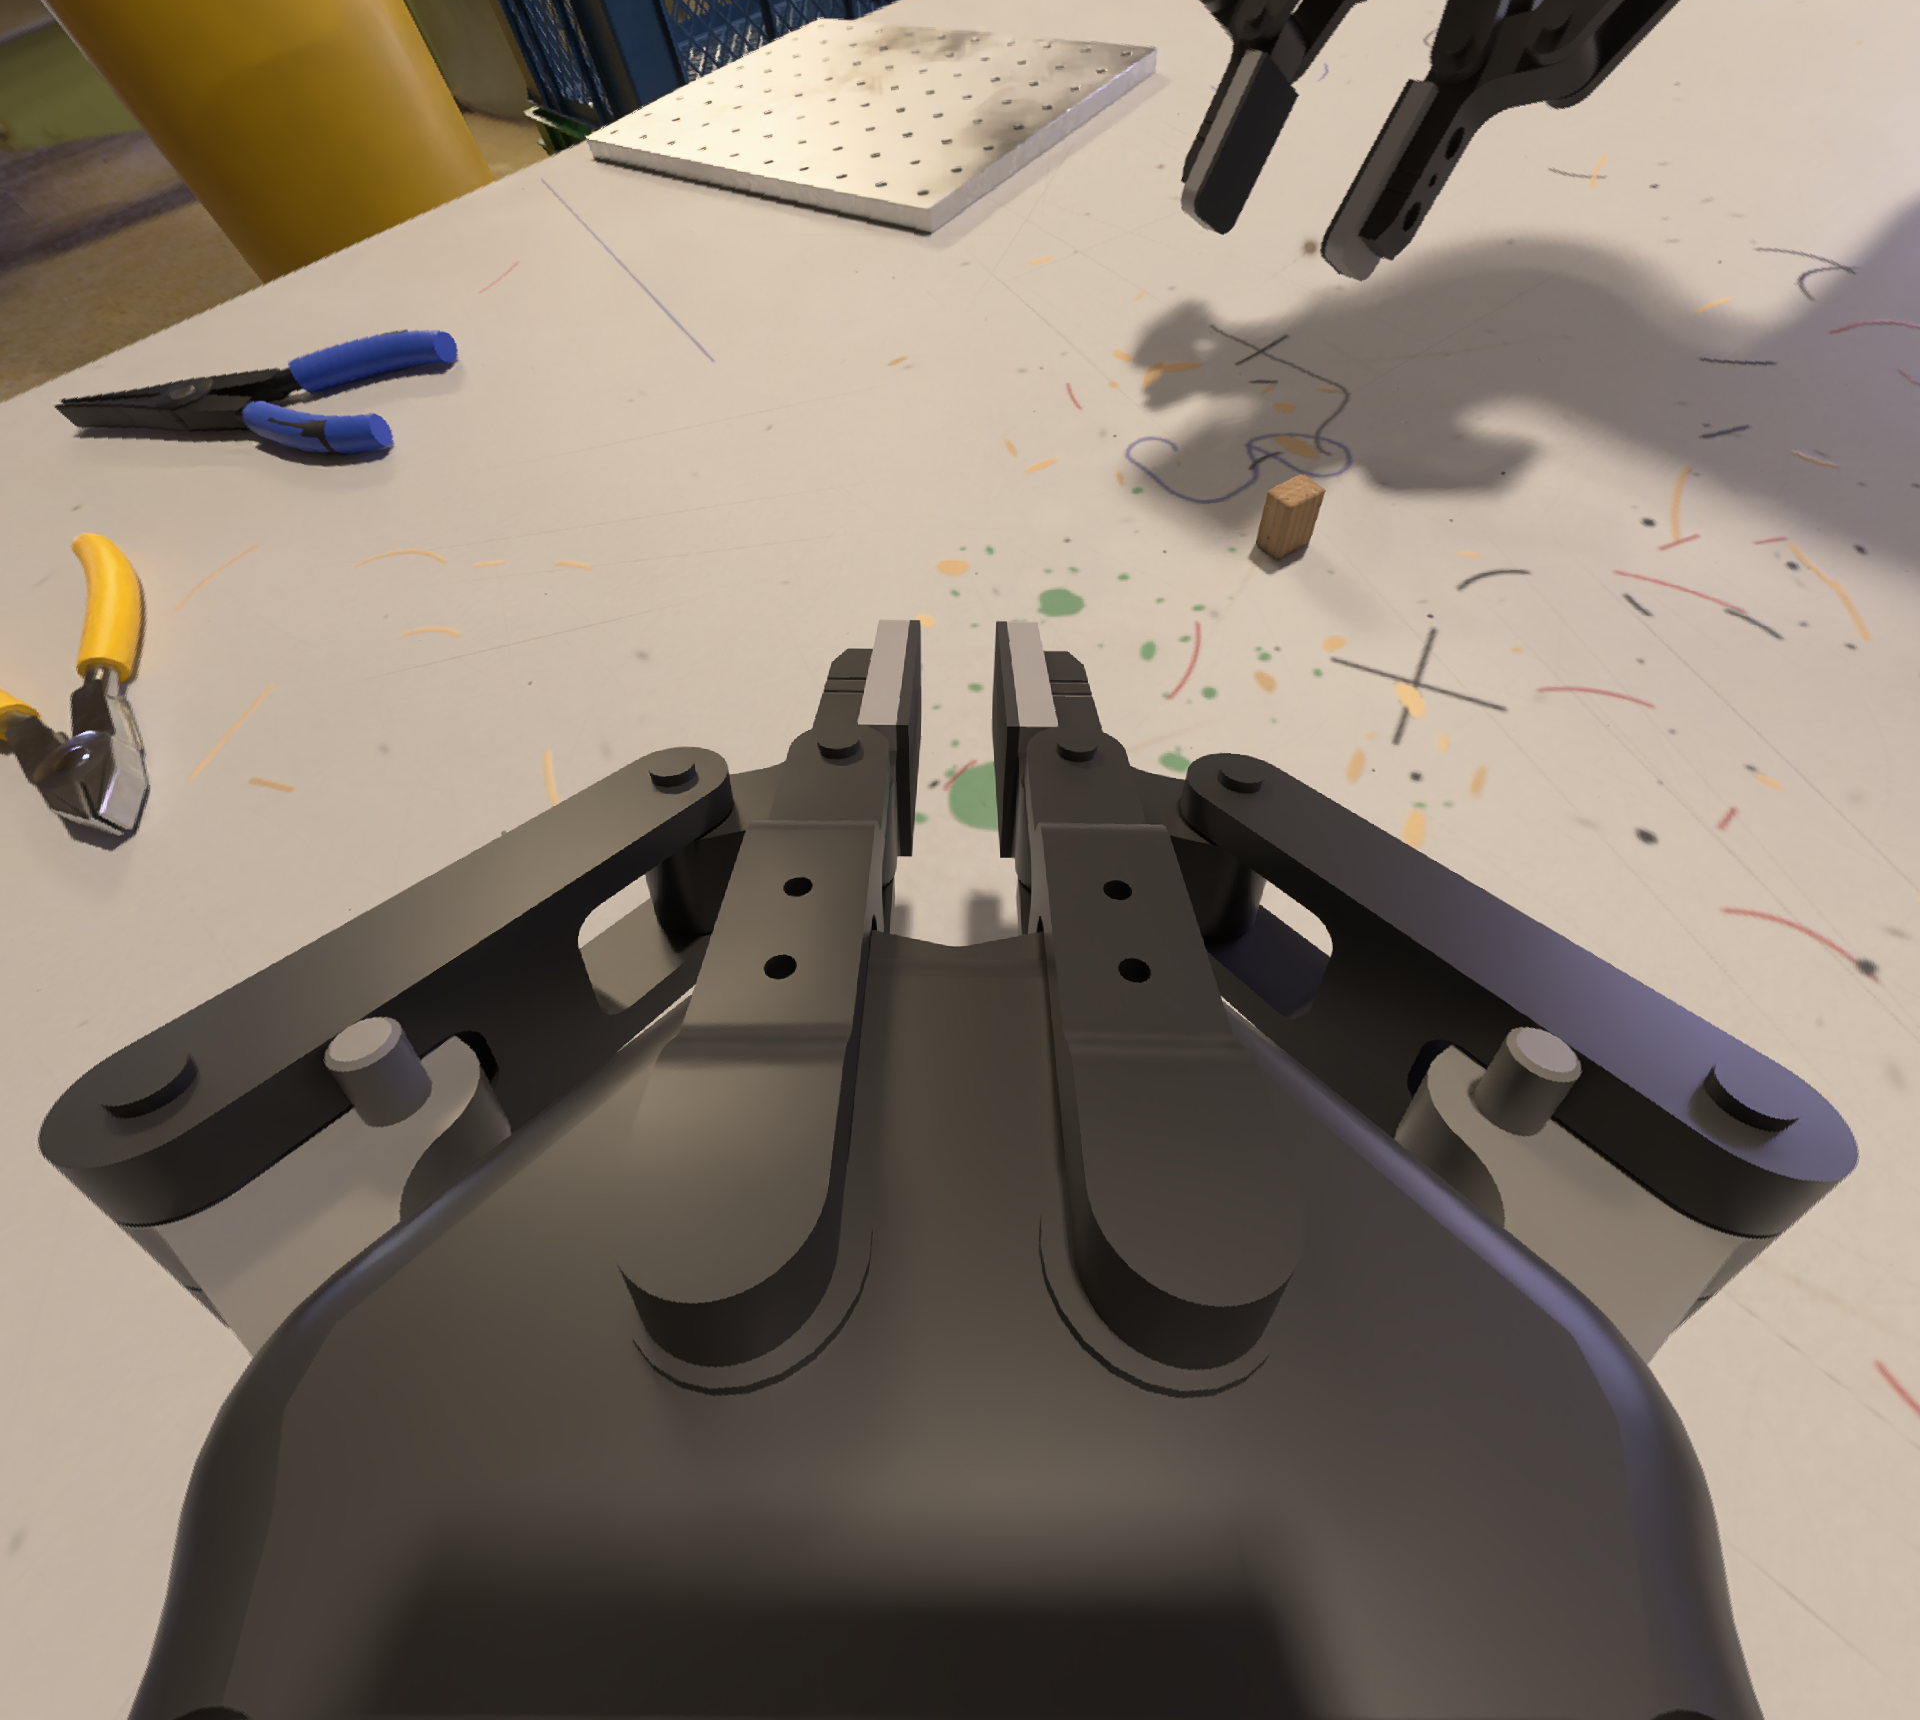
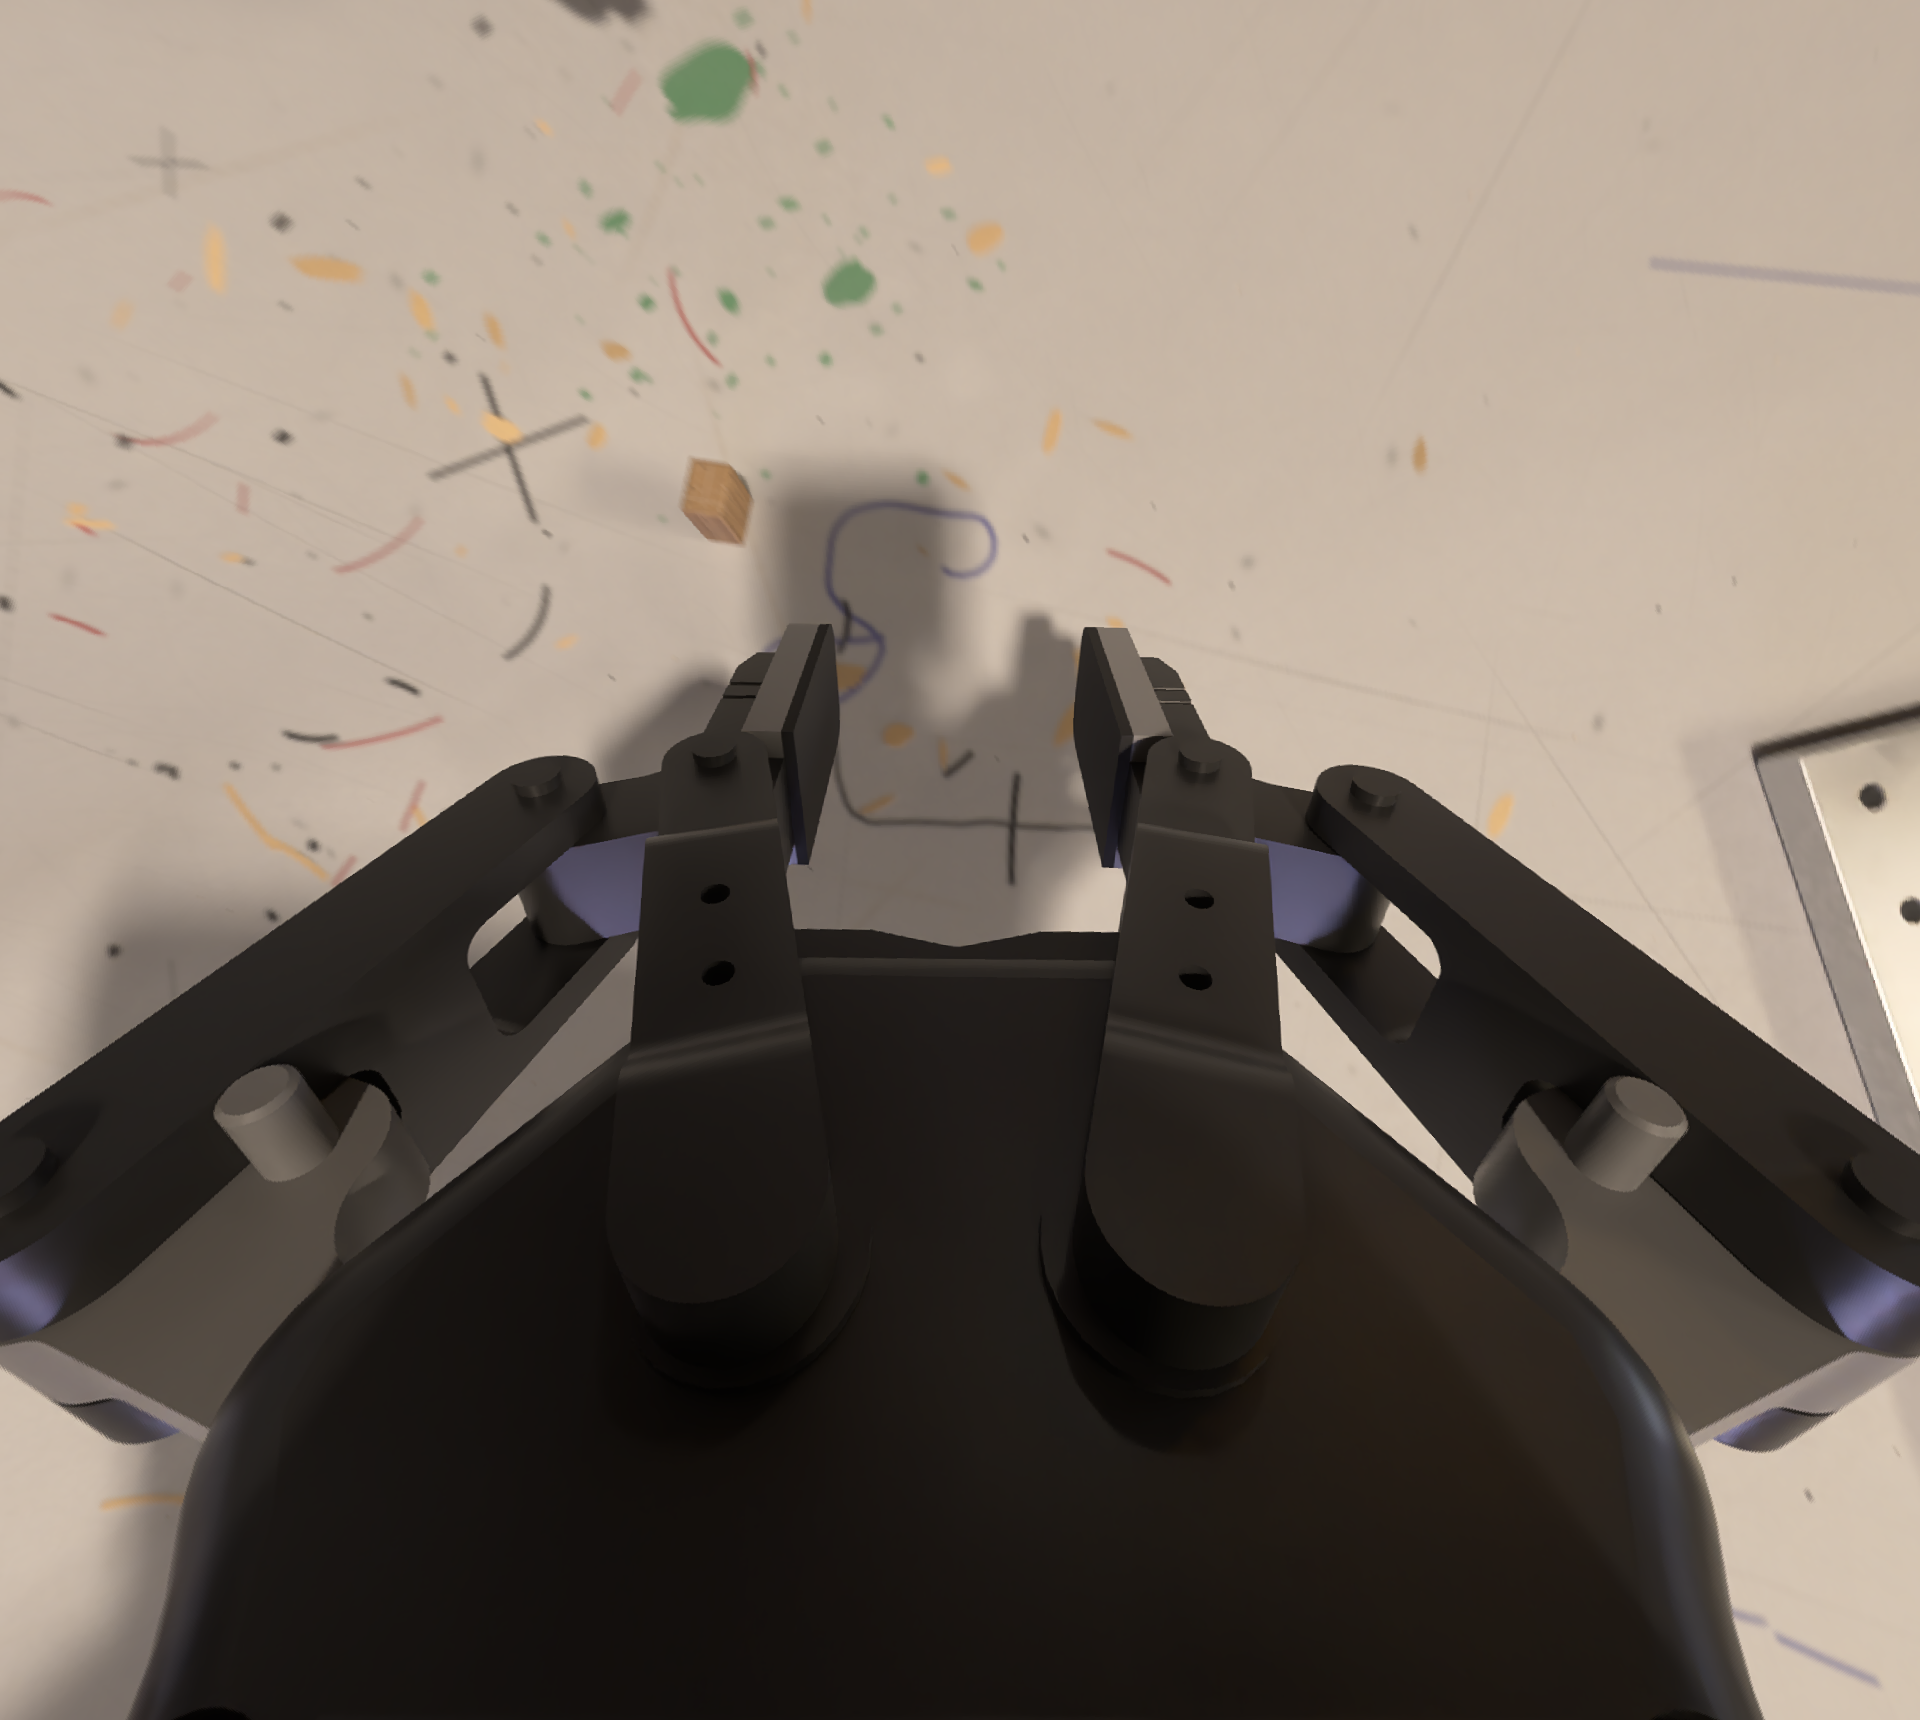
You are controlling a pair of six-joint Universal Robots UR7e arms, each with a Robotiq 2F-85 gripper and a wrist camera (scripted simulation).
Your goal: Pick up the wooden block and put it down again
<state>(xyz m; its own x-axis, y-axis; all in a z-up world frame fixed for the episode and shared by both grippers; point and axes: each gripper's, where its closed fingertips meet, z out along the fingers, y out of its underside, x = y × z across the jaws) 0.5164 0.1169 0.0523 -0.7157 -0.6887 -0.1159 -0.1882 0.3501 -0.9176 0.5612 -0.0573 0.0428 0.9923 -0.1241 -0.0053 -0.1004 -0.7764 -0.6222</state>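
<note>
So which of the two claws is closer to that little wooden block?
Probably the right. The right gripper hangs open above the table, the wooden block slightly ahead. The left gripper sits low, farther off.

The left hand (image 1: 958, 631) hovers over the table (image 1: 727, 507), fingers nearly together, empty. The block (image 1: 1289, 517) stands ahead-right, beneath the right hand (image 1: 1283, 236), untouched.
</note>
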